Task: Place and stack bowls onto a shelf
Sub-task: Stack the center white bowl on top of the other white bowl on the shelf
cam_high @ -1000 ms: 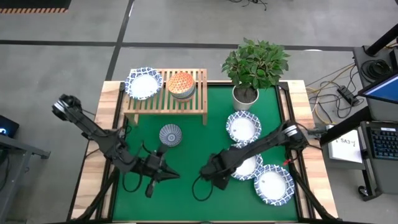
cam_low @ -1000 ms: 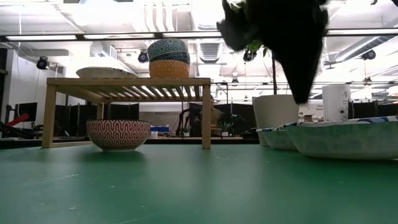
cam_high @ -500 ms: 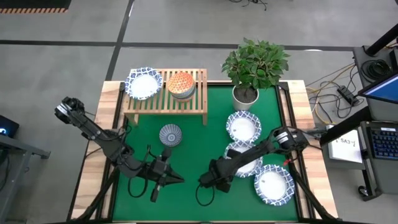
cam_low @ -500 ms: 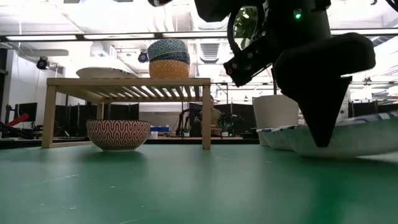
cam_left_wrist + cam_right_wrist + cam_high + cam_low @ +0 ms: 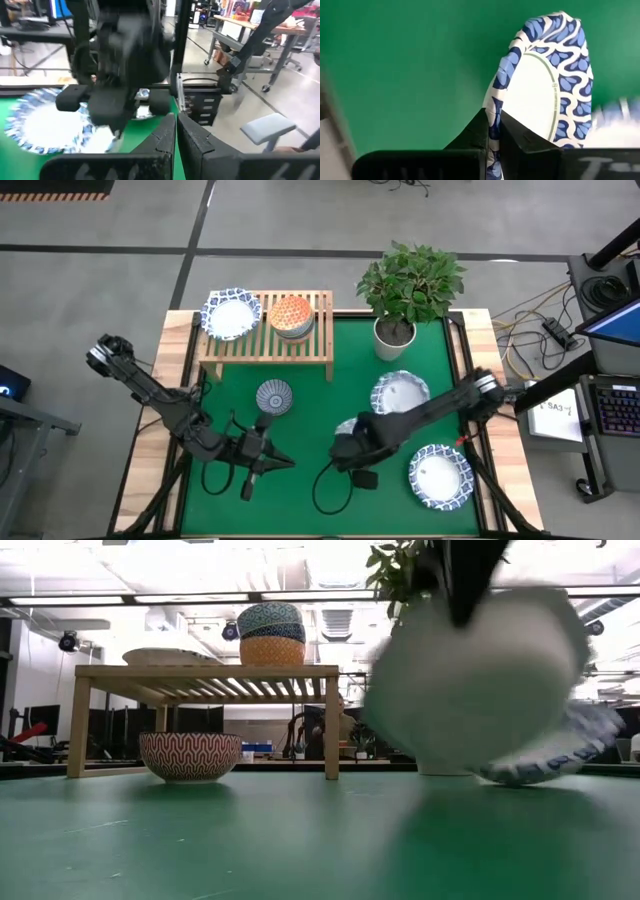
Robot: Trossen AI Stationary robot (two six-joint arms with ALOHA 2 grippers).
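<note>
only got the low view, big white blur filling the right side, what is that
Observer: A wide white bowl with a blue rim; the right gripper is shut on its rim.
Operator: where's the left arm
Observer: The left gripper hangs over the front of the mat, left of the right one, shut and empty.
Operator: any wide bowls on the mat
Observer: At least one, flat at the front right corner.
</note>
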